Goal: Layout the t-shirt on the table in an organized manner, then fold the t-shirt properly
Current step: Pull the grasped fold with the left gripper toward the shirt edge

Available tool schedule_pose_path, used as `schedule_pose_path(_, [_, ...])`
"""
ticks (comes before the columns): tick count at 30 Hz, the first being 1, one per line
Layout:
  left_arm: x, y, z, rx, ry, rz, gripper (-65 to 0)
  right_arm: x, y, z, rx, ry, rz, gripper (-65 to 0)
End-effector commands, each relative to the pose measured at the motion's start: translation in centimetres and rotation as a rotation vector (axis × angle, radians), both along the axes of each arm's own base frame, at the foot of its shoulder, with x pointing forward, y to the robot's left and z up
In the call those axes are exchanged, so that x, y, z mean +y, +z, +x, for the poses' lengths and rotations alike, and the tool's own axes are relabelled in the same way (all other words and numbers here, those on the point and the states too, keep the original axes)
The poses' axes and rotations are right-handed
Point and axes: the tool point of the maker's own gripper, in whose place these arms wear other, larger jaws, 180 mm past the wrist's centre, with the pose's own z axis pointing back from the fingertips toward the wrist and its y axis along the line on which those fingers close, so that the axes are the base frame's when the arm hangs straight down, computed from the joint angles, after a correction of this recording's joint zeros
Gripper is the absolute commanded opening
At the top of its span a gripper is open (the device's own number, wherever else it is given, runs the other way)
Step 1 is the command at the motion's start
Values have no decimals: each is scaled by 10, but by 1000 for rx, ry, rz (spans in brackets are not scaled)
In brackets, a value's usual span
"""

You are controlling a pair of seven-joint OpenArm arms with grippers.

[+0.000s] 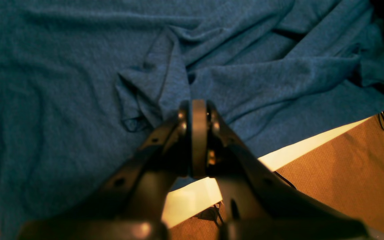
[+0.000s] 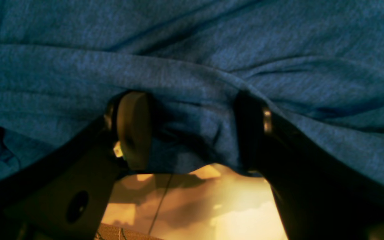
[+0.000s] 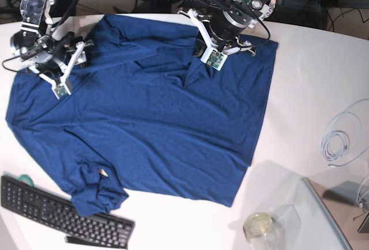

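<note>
The t-shirt (image 3: pixel 150 123) lies mostly flat, unfolded, left end effector (image 3: pixel 214 59) shut but empty above it, right end effector (image 3: pixel 60 88) apart.

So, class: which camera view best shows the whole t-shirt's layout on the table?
The base view: it shows the t-shirt spread across the table, one sleeve bunched by the keyboard. The left wrist view shows only wrinkled fabric at its shut pincer; the right wrist view shows only folds between its parted pincer fingers.
</note>
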Motion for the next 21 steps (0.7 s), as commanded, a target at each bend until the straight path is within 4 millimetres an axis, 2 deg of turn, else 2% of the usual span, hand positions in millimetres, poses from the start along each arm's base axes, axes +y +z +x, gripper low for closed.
schedule_pose_path(1, [-2,5,-2,-12,4,-12,-650,-4,5,5,-17,2,-10,-284])
schedule_pose_path(2, [-2,5,-5,-9,4,-14,-596,-4,5,5,-17,2,-10,-284])
schedule_pose_path(4, [-2,9,-9,-12,5,-18,-448,-4,5,5,-17,2,-10,-284])
schedule_pose_path(6, [1,16,-12,-26,-4,-12,-364,-4,5,6,-19,2,-10,-284])
schedule_pose_path(11, [1,47,-1,-106,6,-30,-359,-4,5,6,-19,2,-10,-284])
schedule_pose_path(12, [5,47,4,-115,20,-25,-359,-4,5,6,-19,2,-10,-284])
schedule_pose_path(13, [8,53,20,-149,37,-25,-354,-4,5,6,-19,2,-10,-284])
schedule_pose_path(18, [20,48,70,-134,126,0,-347,-4,5,6,-20,2,-10,-284])
schedule_pose_path(21, [18,35,89,-52,140,20,-265,-4,6,7,-22,5,-10,-284])
